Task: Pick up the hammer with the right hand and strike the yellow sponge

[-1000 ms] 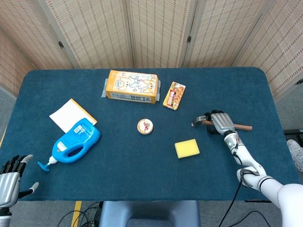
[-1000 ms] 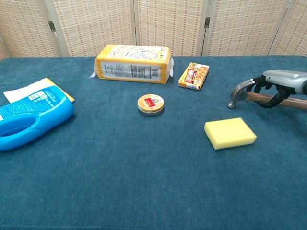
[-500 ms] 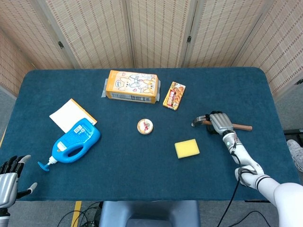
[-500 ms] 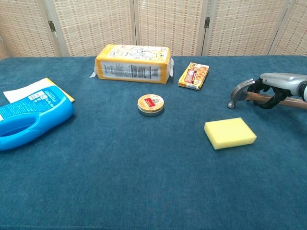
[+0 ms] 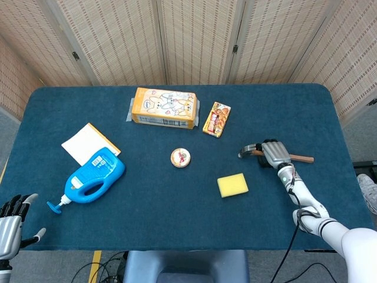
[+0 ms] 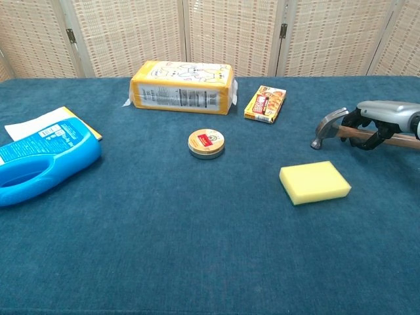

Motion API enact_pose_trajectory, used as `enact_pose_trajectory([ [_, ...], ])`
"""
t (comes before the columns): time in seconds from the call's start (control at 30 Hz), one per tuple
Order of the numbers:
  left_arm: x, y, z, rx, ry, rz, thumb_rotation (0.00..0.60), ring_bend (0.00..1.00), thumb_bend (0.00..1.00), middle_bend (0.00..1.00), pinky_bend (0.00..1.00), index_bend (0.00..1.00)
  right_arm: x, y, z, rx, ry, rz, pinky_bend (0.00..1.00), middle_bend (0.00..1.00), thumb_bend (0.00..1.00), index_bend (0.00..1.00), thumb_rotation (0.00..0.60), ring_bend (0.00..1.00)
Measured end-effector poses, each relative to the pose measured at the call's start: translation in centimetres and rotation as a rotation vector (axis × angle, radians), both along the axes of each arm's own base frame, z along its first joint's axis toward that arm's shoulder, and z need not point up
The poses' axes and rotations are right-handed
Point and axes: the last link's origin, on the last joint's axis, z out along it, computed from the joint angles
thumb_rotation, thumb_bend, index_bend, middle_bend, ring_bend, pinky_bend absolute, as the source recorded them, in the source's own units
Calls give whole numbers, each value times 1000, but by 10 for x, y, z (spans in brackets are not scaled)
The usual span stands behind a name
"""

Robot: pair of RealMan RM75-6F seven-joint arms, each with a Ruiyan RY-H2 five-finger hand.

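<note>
The hammer [image 5: 304, 158] has a grey metal head and a brown wooden handle, and it sits at the right of the blue table. My right hand [image 5: 273, 153] wraps its fingers around the handle just behind the head [image 6: 326, 125]. In the chest view that right hand [image 6: 382, 117] is at the right edge, with its dark fingers curled under the handle. The yellow sponge [image 5: 232, 185] lies flat in front and to the left of the hammer head, apart from it; the chest view shows the sponge [image 6: 314, 182] untouched. My left hand [image 5: 13, 221] hangs off the table's near left corner, fingers spread, holding nothing.
A round tin [image 5: 180, 157] lies mid-table. A yellow tissue pack [image 5: 164, 107] and a small snack box [image 5: 216, 118] sit at the back. A blue detergent bottle [image 5: 93, 175] lies on its side beside a white-and-yellow pad [image 5: 86, 141] at the left.
The right hand has barely moved and keeps its grip on the handle, and the hammer head sits at the same height. The left hand has stayed in place at the frame's corner.
</note>
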Motion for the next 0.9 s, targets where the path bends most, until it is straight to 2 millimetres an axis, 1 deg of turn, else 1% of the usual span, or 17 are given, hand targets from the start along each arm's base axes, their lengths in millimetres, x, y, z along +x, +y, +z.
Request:
enact_pose_trajectory([
  [0.27, -1, -1, 0, 0, -1, 3, 600, 120, 210, 199, 181, 178, 2, 0, 0, 1, -2, 7, 215, 492, 525, 457, 600, 238],
  [0.37, -1, -1, 0, 0, -1, 4, 600, 120, 209, 199, 181, 179, 3, 0, 0, 0, -1, 9, 215, 505, 527, 475, 600, 246],
  [0.47, -1, -1, 0, 0, 1, 7, 600, 120, 209, 199, 181, 179, 3, 0, 0, 1, 2, 9, 215, 534, 550, 508, 600, 266],
  [0.67, -2, -2, -1, -2, 1, 9, 600, 120, 209, 199, 181, 178, 3, 0, 2, -13, -9, 10, 223, 640, 634, 625, 600, 358],
  [0.73, -2, -2, -1, -2, 1, 9, 600, 120, 209, 199, 181, 179, 3, 0, 3, -18, -13, 16, 252, 680, 650, 672, 600, 401],
  [0.9, -2, -2, -2, -7, -1, 12, 600, 120, 209, 200, 181, 178, 4, 4, 8, -32, -34, 38, 322, 739, 696, 737, 600, 492],
])
